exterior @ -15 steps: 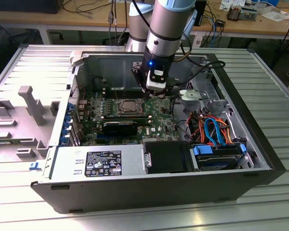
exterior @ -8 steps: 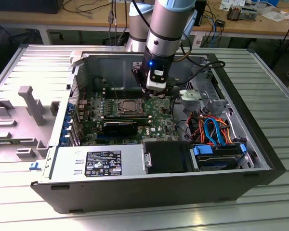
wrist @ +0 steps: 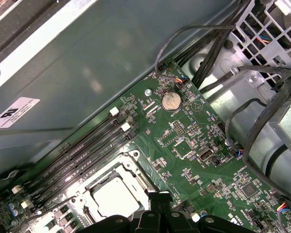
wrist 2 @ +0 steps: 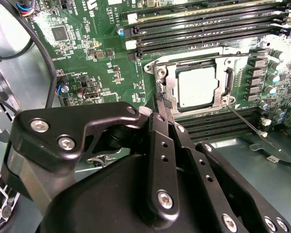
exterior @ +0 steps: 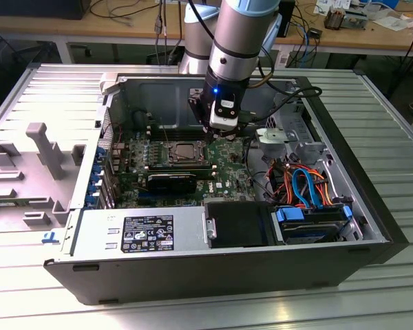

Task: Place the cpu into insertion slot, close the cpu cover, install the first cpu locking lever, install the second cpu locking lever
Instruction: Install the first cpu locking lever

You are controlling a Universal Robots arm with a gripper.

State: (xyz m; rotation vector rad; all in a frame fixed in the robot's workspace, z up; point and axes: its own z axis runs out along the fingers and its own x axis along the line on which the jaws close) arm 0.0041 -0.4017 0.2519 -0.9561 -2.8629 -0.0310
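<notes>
Silver-grey cpu (exterior: 186, 150) sits in the insertion slot (exterior: 168, 154), with the gripper (exterior: 213, 134) poised at its edge toward the exterior view's right. Second wrist view: fingers (wrist 2: 161, 103) pinched together, empty, touching the flat-lying cpu cover (wrist 2: 168, 80), likely pressing it down. First wrist view: chip seated, just beside the gripper.

An electronics lab: cluttered workbenches (exterior: 48, 27) behind an opened computer case (exterior: 193, 275) on an aluminium table (exterior: 389, 144).

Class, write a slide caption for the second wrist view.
Shut black tool at the edge of the silver metal cover frame around the square grey chip.
</notes>
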